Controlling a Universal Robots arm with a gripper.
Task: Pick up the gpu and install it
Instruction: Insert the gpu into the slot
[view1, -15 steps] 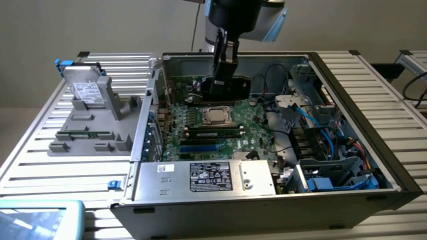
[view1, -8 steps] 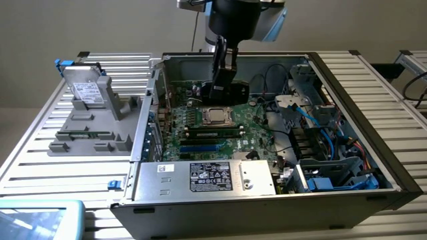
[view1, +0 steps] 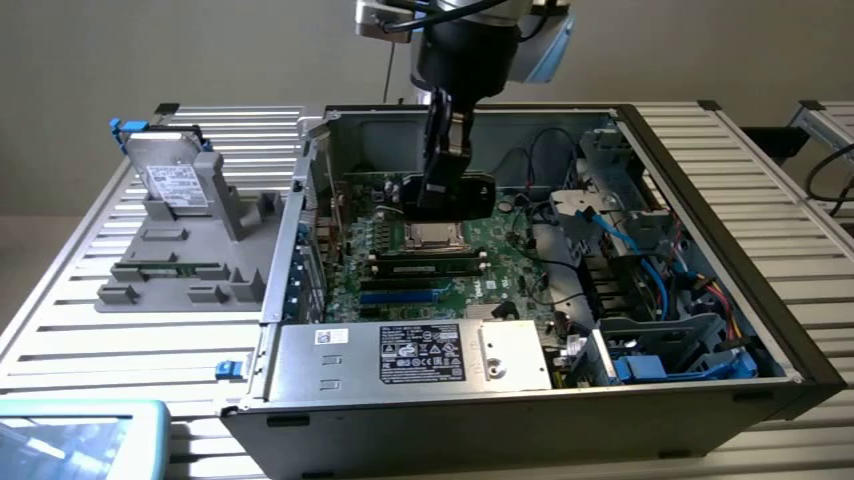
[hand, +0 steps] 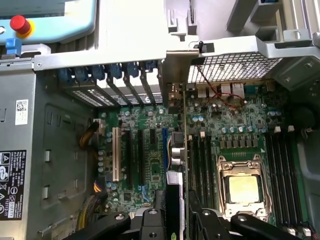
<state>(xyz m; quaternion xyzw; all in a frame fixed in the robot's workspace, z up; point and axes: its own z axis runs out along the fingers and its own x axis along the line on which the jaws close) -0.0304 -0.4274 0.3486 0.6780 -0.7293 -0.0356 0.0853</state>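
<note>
Wrist cam, closest to me: gripper (hand: 175, 216) is clamped on the gpu (hand: 173, 192), w/ a black finger (hand: 150, 222) on each side of the card. The gpu stands on edge, so I'm looking along its top edge, black w/ a bit of green. Its silver bracket end (hand: 178, 152) points away from the gripper, toward the rear slot covers (hand: 120, 82). The card is over the motherboard (hand: 150, 120), just beside the blue slot (hand: 164, 145), btw that and the memory slots (hand: 200, 165). Can't tell if its lower edge is seated in a slot. CPU socket (hand: 243, 187) lies between two banks of memory slots.

Ext cam: power supply (view1: 414, 355) is nearest. Behind it the arm (view1: 461, 50) reaches down into the open PC case (view1: 801, 365), gripper low over the board by the CPU socket. Outside the case, at the exterior view's left, a hard drive (view1: 171, 180) stands on a grey fixture (view1: 174, 270).
</note>
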